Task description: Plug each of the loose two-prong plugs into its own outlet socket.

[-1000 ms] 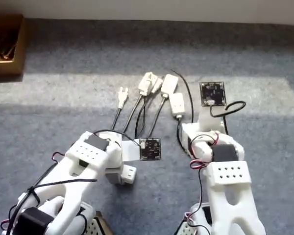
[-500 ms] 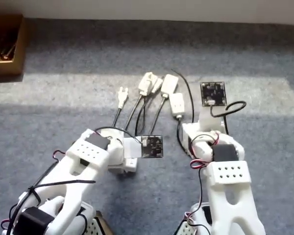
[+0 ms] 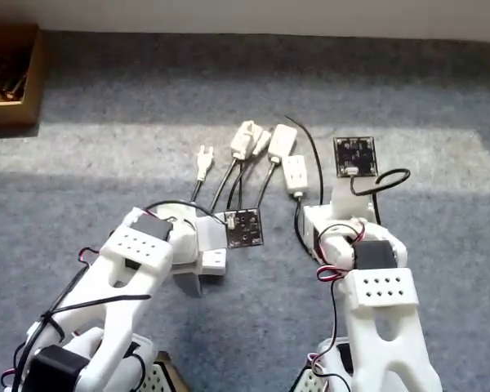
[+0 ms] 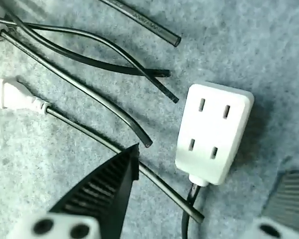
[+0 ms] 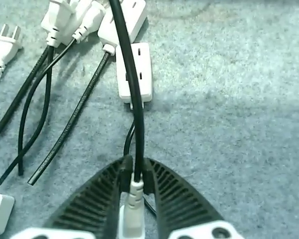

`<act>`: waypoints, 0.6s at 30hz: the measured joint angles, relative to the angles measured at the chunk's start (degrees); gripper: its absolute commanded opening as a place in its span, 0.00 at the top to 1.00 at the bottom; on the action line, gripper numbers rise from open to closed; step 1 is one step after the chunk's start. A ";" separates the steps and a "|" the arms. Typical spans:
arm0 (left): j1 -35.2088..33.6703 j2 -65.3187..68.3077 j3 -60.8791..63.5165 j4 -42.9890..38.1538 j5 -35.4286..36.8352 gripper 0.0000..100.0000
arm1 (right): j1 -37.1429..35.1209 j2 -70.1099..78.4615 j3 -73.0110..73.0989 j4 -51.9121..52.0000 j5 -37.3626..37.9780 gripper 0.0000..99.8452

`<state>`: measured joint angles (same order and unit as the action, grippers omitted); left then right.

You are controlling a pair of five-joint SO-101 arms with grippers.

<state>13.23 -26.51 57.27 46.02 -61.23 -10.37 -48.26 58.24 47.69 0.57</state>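
While the left gripper (image 4: 209, 164) is held wide open, with a white outlet block (image 4: 214, 132) of 2 sockets seen between its jaws, the right gripper (image 5: 135, 167) is clamped on a white plug (image 5: 131, 219), whose black cord (image 5: 138, 114) is draped over a second outlet block (image 5: 145, 74). Several loose plugs are laid on the grey carpet (image 3: 106, 163).

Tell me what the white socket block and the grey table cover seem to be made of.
The socket block looks like hard plastic: smooth, evenly white, crisp moulded slots. The table cover is probably felt or short carpet: matte, fuzzy mottled fibres.
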 measured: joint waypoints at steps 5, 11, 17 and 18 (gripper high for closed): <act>-1.76 0.00 0.00 0.00 0.00 0.47 | 0.00 0.00 0.00 0.00 0.00 0.99; -7.91 0.00 -7.38 0.00 -0.09 0.57 | 0.00 0.00 0.00 0.00 0.00 0.99; -16.62 0.00 -21.89 0.00 8.00 0.60 | -0.88 0.00 -4.75 1.85 0.00 0.99; -18.46 0.00 -25.32 0.09 11.52 0.60 | -2.02 0.00 -6.15 3.08 0.00 0.99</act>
<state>-5.23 -26.51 31.96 46.11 -49.71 -12.40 -48.26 52.09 50.77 0.57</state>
